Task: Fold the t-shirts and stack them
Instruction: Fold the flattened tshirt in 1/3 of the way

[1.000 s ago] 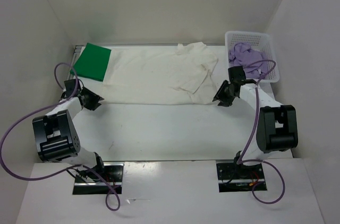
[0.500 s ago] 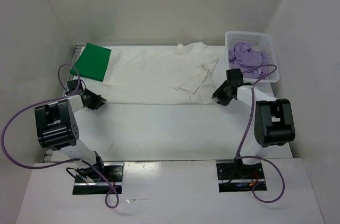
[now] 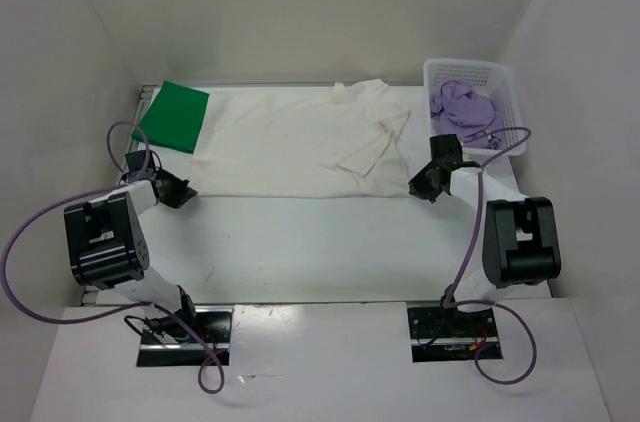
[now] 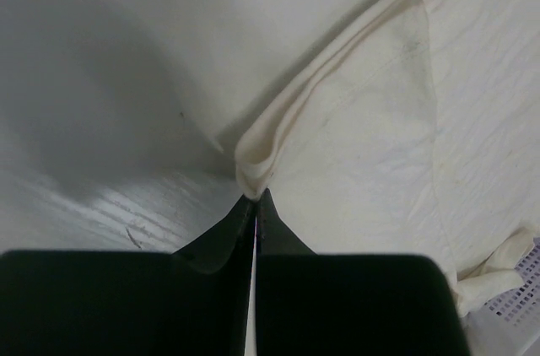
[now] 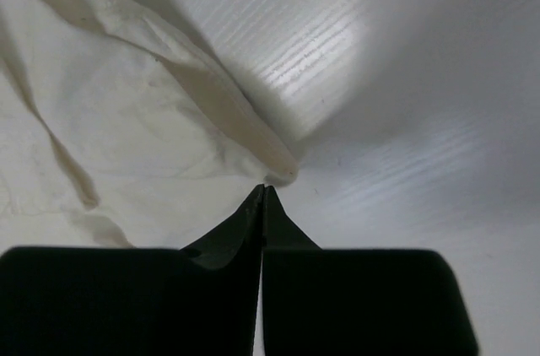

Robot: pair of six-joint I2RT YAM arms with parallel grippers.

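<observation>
The white-cream t-shirt [image 3: 300, 137] lies spread across the far half of the table. Its near-left corner [image 4: 253, 162] is bunched into the tips of my left gripper [image 4: 255, 196], which is shut on it. At the near-right hem corner [image 5: 278, 172], my right gripper [image 5: 264, 188] is shut with its tips just beside the cloth edge. From above, the left gripper [image 3: 185, 192] and the right gripper [image 3: 415, 185] sit at the shirt's two near corners. A folded bright green t-shirt [image 3: 175, 117] rests at the far left. The light purple t-shirt [image 3: 460, 107] is crumpled in the basket.
A white plastic lattice basket [image 3: 505, 77] stands at the far right of the table, close behind the right arm. White walls enclose the table on three sides. Purple cables loop from both arms.
Both grippers have gone from open to shut at the white-cream shirt's near corners. The right gripper shifted slightly rightward; the left one settled lower at the hem.
</observation>
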